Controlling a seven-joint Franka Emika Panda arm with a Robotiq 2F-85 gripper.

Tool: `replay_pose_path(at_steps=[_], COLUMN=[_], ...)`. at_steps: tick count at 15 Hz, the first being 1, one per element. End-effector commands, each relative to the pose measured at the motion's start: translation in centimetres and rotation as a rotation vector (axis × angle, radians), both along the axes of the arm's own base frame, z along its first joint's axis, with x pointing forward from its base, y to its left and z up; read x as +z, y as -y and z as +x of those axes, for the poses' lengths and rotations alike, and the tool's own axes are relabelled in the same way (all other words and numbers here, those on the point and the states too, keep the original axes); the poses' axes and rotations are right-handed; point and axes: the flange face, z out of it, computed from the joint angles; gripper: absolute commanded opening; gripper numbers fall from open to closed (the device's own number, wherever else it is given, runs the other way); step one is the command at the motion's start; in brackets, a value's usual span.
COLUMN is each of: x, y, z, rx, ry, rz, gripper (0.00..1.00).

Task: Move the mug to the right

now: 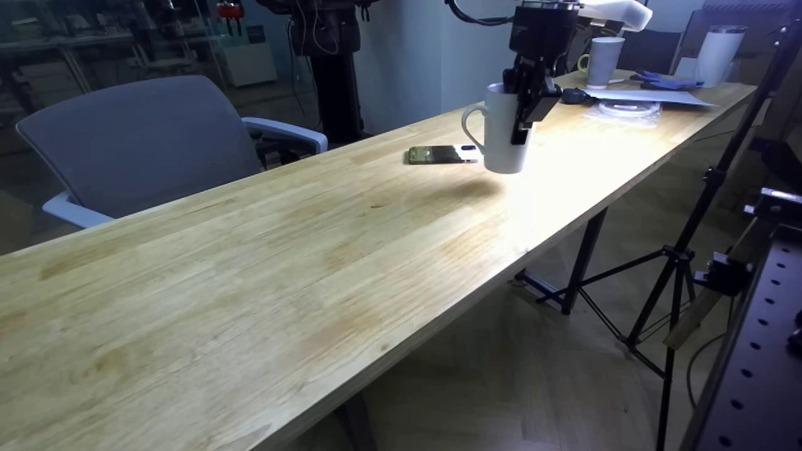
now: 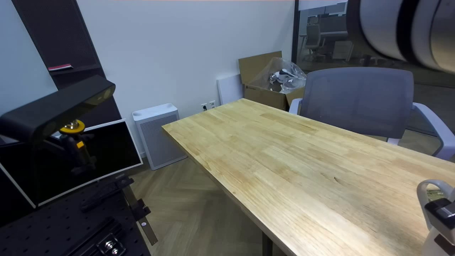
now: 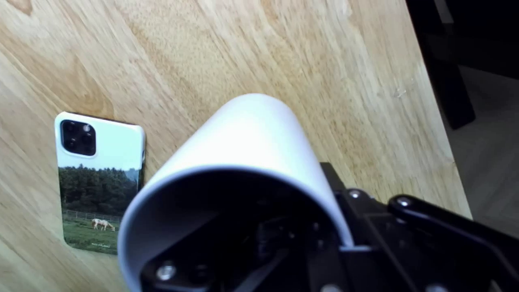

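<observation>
The white mug [image 1: 499, 131] hangs a little above the wooden table, roughly upright, with its shadow on the wood below. My gripper [image 1: 519, 125] is shut on the mug's wall at the rim, one finger inside and one outside. The looped handle points away from the gripper. In the wrist view the mug [image 3: 253, 134] is seen from above its opening, and the gripper [image 3: 342, 231] clasps the rim's right side; the inner fingertip is hidden in the dark inside. In an exterior view only part of the mug [image 2: 439, 243] and gripper [image 2: 442, 213] shows at the right edge.
A phone [image 1: 442, 155] lies on the table [image 1: 301, 250] beside the mug; it also shows in the wrist view [image 3: 101, 182]. A smaller cup [image 1: 605, 62], blue gloves [image 1: 667, 80], papers [image 1: 651, 96] and a white tumbler [image 1: 720, 56] stand farther back. A chair [image 1: 144, 150] is alongside.
</observation>
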Motion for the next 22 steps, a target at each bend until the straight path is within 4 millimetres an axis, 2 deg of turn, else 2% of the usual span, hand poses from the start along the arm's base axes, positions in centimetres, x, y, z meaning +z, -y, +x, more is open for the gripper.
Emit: replay_pose_path(at_steps=[1, 14, 18, 19, 20, 22], x=[0.4, -3.2, -3.3, -3.3, -3.2, -3.2], y=[0.2, 0.3, 0.3, 0.3, 0.3, 0.4], z=[-0.5, -1.2, -0.9, -0.9, -0.8, -0.6], rx=[-0.026, -0.016, -0.006, -0.014, -0.017, -0.024], ry=[0.02, -0.017, -0.02, -0.02, -0.021, -0.019], rz=[0.0, -0.061, -0.079, -0.082, -0.085, -0.095], gripper=[0.02, 0.02, 0.02, 0.15, 0.36, 0.47])
